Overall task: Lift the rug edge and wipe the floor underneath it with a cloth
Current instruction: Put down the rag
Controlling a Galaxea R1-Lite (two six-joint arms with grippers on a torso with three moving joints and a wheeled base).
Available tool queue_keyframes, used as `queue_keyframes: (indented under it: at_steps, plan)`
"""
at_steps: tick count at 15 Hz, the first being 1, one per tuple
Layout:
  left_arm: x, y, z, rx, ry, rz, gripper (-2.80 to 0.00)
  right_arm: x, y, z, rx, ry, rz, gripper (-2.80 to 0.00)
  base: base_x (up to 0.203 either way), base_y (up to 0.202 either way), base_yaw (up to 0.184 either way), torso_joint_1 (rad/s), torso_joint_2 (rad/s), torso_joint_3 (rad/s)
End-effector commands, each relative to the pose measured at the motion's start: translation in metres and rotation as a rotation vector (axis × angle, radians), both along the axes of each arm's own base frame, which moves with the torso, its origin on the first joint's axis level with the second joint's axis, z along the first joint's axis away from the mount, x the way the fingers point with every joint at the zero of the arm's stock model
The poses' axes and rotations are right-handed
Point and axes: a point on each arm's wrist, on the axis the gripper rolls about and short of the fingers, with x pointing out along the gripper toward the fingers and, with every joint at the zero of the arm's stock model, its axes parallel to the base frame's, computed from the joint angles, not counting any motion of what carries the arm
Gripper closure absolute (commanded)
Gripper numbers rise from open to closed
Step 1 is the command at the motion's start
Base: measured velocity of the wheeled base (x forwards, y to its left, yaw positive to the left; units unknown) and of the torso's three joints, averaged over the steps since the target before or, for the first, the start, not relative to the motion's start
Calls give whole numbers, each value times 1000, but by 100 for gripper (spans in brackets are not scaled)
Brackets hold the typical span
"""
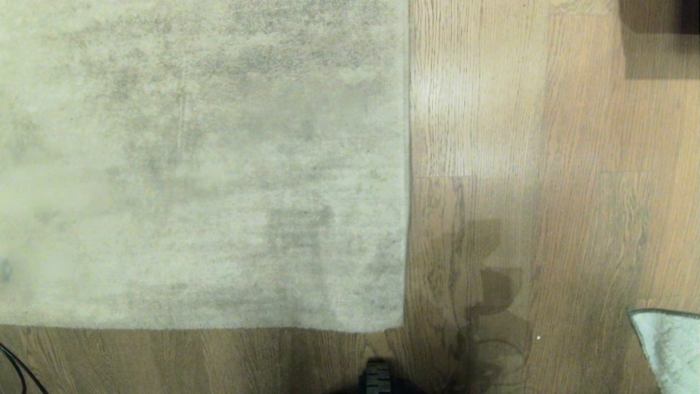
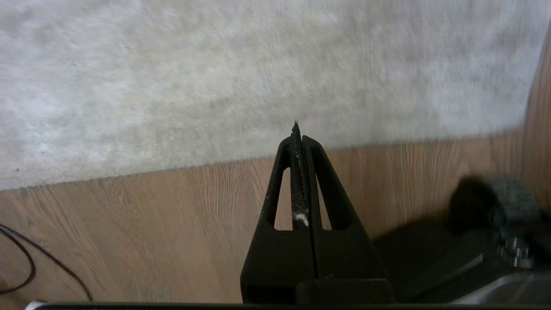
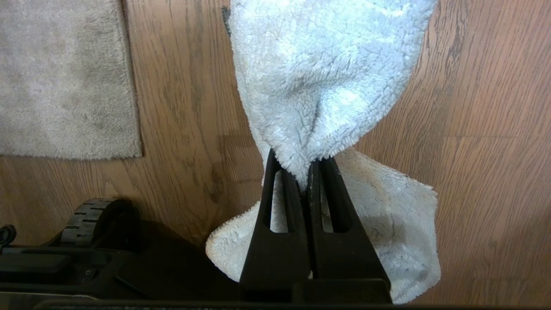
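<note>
Step in hand, as I read it: either before the lift or after it's done. The rug lies flat, nothing raised, no underside showing. Can't say which from this alone.

R gripper is clamped on the pale blue cloth, pinching a fold; cloth drapes both sides of the fingers, hanging over bare wood floor, well right of the rug. One cloth corner shows at the lower right of the head view.

L gripper is pressed closed w/ nothing in it, tips over the near rug edge.

Next move, if the lift is still due: L needs to part its fingers, drop to the border or the near right corner and pinch it up, then R sweeps the cloth in under.

Room: wide open planks right of the rug. Narrow floor strip on the near side. Base wheel sits just near the corner; thin black cable on the near left. Dark object far right.
</note>
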Motion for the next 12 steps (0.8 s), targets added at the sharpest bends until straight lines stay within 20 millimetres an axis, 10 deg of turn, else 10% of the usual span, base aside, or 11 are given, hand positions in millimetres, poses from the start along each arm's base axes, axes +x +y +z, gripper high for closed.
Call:
queue_keyframes:
  at_steps: [1,12]
  plan:
    - [-7,0,-2,-36,-86,11,0,0,0,0,-1,0,1,0,0,0,0,0,0,0]
    - [-7,0,-2,-44,-85,27,0,0,0,0,-1,0,0,0,0,0,0,0,0,0]
